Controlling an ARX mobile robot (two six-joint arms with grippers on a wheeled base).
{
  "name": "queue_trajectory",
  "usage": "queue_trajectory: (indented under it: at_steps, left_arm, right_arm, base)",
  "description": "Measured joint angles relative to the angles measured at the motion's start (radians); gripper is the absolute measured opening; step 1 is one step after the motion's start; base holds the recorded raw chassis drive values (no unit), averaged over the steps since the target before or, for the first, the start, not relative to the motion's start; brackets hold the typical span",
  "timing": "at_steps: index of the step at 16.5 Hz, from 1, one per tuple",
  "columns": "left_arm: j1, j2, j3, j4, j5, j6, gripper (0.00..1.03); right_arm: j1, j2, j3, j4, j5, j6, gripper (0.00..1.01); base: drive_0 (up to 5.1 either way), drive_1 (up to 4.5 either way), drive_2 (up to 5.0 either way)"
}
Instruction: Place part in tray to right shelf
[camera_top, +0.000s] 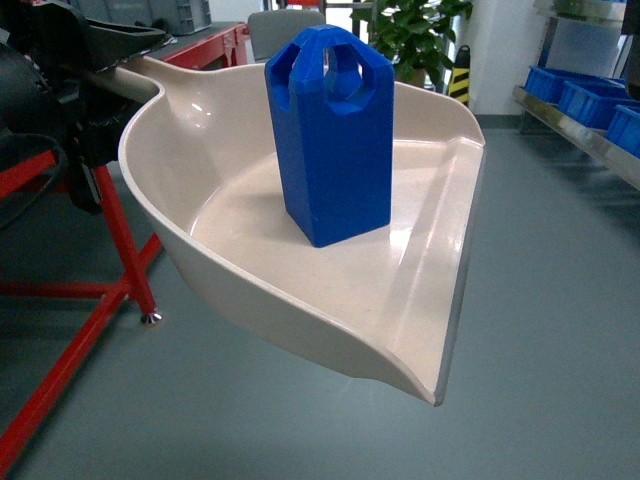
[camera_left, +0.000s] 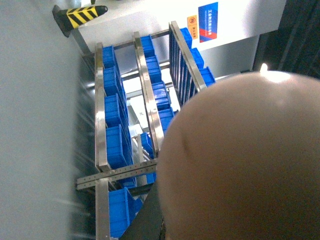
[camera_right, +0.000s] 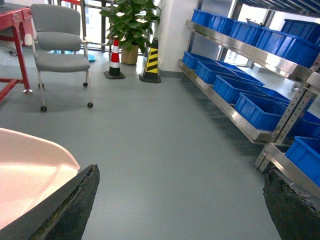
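The part stands upright on the floor of the tray, roughly at its middle and touching none of the curved walls, while the tray hangs in the air over the grey floor, its straight front lip pointing down and to the right in the head view. The tray's handle runs up and left towards the dark body of the left arm, so the left gripper has hold of it there, its jaws nearly closed on the handle. The right gripper shows two dark fingertips spread wide apart with nothing between them; it hangs free beside the tray's pale edge. The right shelf with its blue crates lies well apart from the tray, across open floor. The chief risk, judging from this, is the tall block: it rests loose on a glossy surface with a narrow footing, so a jolt from the base or a tilt of the tray towards the open lip could topple it or slide it off the front. A tray held by its handle alone may also sag or twist. Near the shelf, the wide rim might knock the steel rail or a crate
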Motion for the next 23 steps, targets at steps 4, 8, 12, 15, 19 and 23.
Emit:
queue_trajectory:
  at_steps: [4, 8, 12, 15, 19, 23]
  left_arm:
    - [0.002, 0.0, 0.0, -0.002, -0.004, 0.0, 0.13]
    - [0.002, 0.0, 0.0, 0.001, 0.0, 0.0, 0.13]
    - [0.002, 0.0, 0.0, -0.003, 0.0, 0.0, 0.13]
    - [0.002, 0.0, 0.0, -0.002, -0.003, 0.0, 0.13]
    - [0.0, 0.0, 0.0, -0.002, 0.0, 0.0, 0.13]
    - [0.002, 0.0, 0.0, -0.001, -0.001, 0.0, 0.13]
  right_arm:
    - [0.0, 0.0, 0.0, -0.001, 0.0, 0.0, 0.98]
    - [0.0, -0.002, 0.0, 0.002, 0.002, 0.0, 0.98]
    - [0.0, -0.001, 0.0, -0.001, -0.002, 0.0, 0.98]
    - [0.0, 0.0, 0.0, 0.0, 0.0, 0.0, 0.98]
    - [0.0, 0.0, 0.0, 0.0, 0.0, 0.0, 0.98]
    - [0.0, 0.0, 0.0, 0.001, -0.001, 0.0, 0.98]
  base:
    - [-0.2, 3.85, -4.2]
    - [-0.2, 3.85, -4.2]
    - [-0.2, 3.85, -4.2]
    - [-0.2, 3.85, -4.2]
    - [-0.2, 3.85, -4.2]
    - [-0.2, 3.85, -4.2]
